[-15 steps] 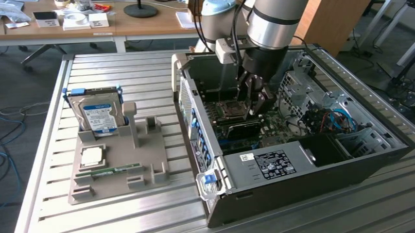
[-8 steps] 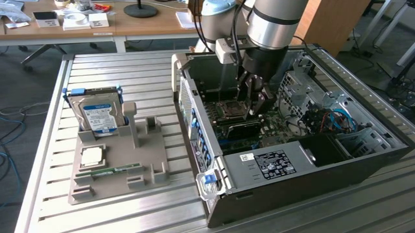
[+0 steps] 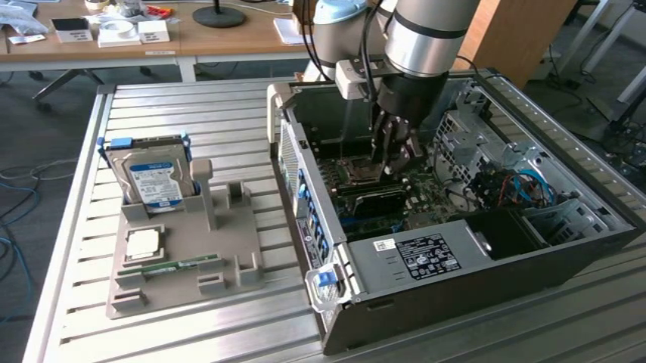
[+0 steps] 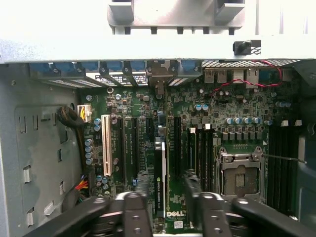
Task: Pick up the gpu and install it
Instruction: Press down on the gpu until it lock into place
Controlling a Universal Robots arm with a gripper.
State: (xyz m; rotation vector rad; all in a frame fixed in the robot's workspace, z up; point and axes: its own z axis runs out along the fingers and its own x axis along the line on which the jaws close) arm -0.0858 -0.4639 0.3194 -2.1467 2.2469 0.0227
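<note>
Gripper [image 3: 392, 155] low inside the open computer case [image 3: 565, 249], over the motherboard [image 4: 222, 108]. The gpu [image 4: 159, 177] stands on edge in a slot, seen edge-on between the black fingers [image 4: 136, 207]. Fingers sit either side of the card with slim gaps showing; no firm clamp evident. Judged step: closing to grasp the card. Any further push calls for a straight line into the slot. Slot contact hidden; full seating unclear.

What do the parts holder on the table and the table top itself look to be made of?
Parts holder: looks like matte grey plastic, probably moulded or printed, with blocky uniform slots and posts. Table top: seemingly bare aluminium, pale silver with a dull sheen and long parallel grooves.
</note>
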